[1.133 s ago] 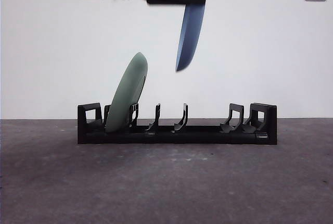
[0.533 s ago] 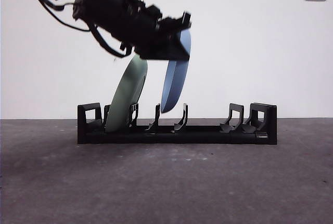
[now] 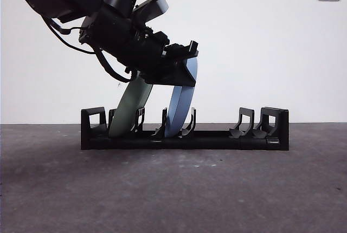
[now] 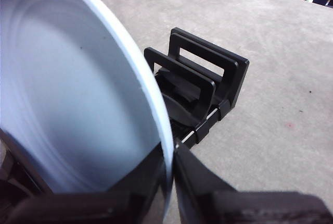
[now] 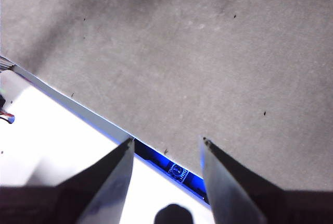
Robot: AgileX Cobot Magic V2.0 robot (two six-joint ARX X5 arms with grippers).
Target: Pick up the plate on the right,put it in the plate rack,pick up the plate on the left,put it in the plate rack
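Down from mid-air a second ago, the blue plate (image 3: 180, 104) now has its lower edge seated in the plate rack (image 3: 217, 138), between two middle prongs, tilted the same way as the green plate (image 3: 129, 108) standing in the slot beside it. Nearest my left wrist camera, the left gripper (image 4: 169, 174) has its jaws clenched on the blue plate's rim, with the rack's boxy end piece further off across the worktop (image 4: 281, 52). I read this as the second plate nearly placed. To finish well, I would ease the jaws apart only once the plate leans firmly on its prong, then draw the arm up and away along the plate's tilt so nothing knocks the green plate. My right gripper (image 5: 166, 153) waits off to the side, jaws released and holding nothing, above bare worktop.
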